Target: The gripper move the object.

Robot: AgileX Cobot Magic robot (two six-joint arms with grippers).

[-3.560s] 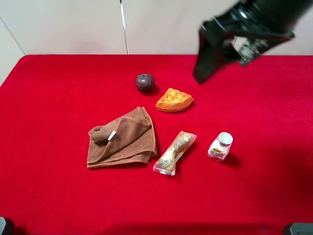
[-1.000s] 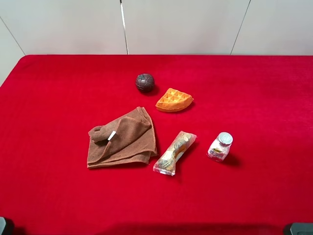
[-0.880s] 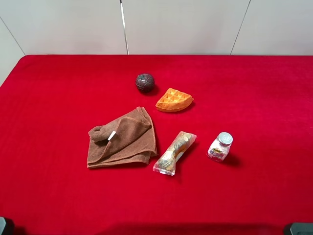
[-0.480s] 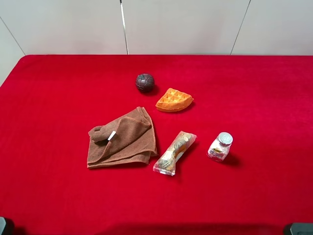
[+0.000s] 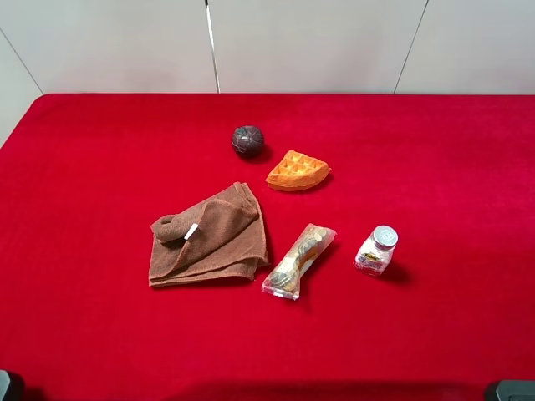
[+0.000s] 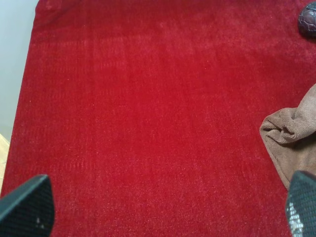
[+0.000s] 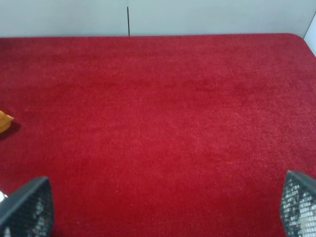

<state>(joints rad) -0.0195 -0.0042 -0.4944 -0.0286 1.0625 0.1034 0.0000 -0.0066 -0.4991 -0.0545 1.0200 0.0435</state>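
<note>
Ball (image 5: pixel 247 139), dark brown, panelled: lay on the red cloth (image 5: pixel 435 167) toward the far side, just beside the orange waffle (image 5: pixel 297 170), apart from it. Brown towel (image 5: pixel 209 236), wrapped snack (image 5: pixel 298 260) and silver-capped jar (image 5: pixel 376 250) sat nearer, all well clear of the ball.

Left gripper (image 6: pixel 168 210): mine, fingertips at the two edges of my wrist view, spread wide, nothing between them. Ball showed at one corner of that view (image 6: pixel 308 19), towel fold (image 6: pixel 291 133) between it and me.

Right gripper (image 7: pixel 158 207): likewise spread and empty, over bare cloth, a sliver of waffle (image 7: pixel 5 121) at the edge.

Step judged: approach not begun; neither arm showed in the high view.

Handling note: a ball rolls. I judged it best to come down from straight above, centred, jaws wide, closing evenly on both sides at its widest girth, fingers lined up to miss the waffle.
</note>
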